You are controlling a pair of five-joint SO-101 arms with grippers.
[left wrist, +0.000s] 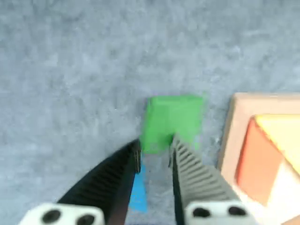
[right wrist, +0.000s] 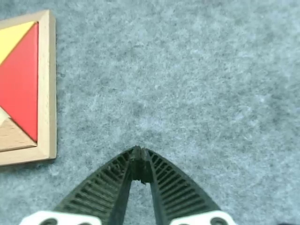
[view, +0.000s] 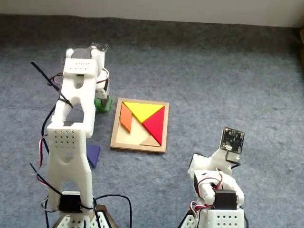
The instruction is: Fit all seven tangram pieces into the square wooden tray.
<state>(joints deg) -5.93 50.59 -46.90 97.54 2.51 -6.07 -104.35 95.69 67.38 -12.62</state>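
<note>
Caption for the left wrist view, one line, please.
Left gripper at the edge of the green piece on grey carpet, beside the partly filled wooden tray.

My left arm (view: pixel 71 142) and right arm (view: pixel 218 197) are white printed plastic with perforated panels, black motors, and black and red cables. A black circuit board (view: pixel 232 138) tops the right. My left gripper (left wrist: pixel 154 149) and right gripper (right wrist: pixel 140 161) have black ribbed fingers (right wrist: pixel 173 187).

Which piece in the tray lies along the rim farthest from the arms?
The yellow triangle: its long side runs along the tray's far rim. The red piece sits right, orange left, tan nearest.
</note>
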